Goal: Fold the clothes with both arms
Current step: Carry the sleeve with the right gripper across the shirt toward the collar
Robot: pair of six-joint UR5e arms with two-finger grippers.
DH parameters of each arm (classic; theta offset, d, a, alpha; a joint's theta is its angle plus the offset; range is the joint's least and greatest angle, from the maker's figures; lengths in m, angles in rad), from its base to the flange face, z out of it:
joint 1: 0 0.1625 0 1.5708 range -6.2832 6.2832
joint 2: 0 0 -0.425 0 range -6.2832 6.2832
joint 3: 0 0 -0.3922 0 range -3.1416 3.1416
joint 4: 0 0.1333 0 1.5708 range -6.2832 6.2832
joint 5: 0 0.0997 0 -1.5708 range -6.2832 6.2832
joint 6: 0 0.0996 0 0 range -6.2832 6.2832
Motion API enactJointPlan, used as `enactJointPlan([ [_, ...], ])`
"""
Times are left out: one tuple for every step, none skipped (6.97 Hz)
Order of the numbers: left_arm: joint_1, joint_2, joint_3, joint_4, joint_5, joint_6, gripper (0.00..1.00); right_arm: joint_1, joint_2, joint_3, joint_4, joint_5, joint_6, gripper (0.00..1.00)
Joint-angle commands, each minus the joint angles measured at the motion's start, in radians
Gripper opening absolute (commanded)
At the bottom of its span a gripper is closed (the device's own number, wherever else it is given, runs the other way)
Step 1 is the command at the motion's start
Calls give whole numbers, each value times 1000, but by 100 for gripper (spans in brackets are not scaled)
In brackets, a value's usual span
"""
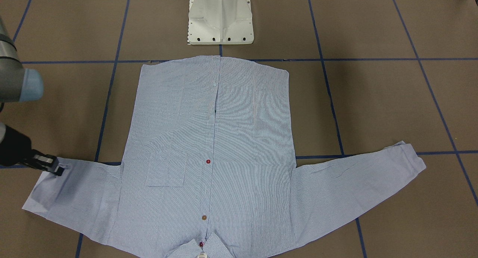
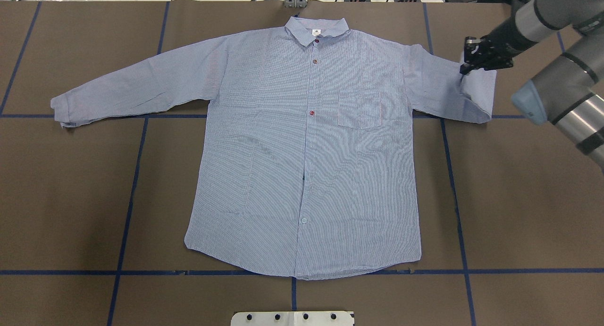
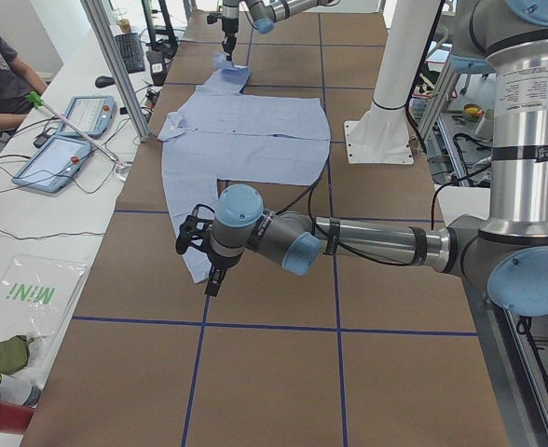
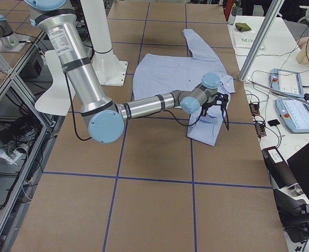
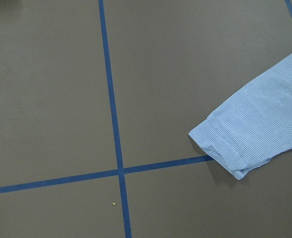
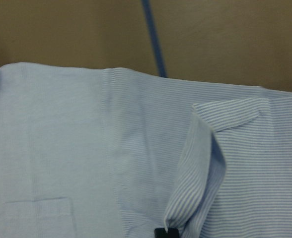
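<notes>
1. Front view: my right claw is clamped on the sleeve of the shirt. The sleeve end is doubled back beneath the claw. The shirt body lies flat inboard of the claw, buttons up.
2. Overhead: the other sleeve lies straight, well apart from that claw.
3. Left side view: my left claw hovers near the other sleeve's end. Its jaws are apart.
4. Left wrist view: the cuff rests flat on the table.
5. Right wrist view: cloth peaks up to my fingertip. Judgement: carry the sleeve low and level across the chest, keep tension even, and release only once flat.
</notes>
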Motion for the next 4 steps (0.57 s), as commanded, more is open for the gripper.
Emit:
enactJointPlan([
  [0,1,0,-1,-2,0,99,-172,230,-43,-1,-149,190,0],
  [0,1,0,-1,-3,-1,100,-268,377,-130,5,-302,318,0],
  [0,1,-1,-1,-3,-1,100,-341,505,-243,9,-400,339,0],
  [0,-1,-1,-1,-2,-1,100,-355,544,-270,9,-414,340,0],
])
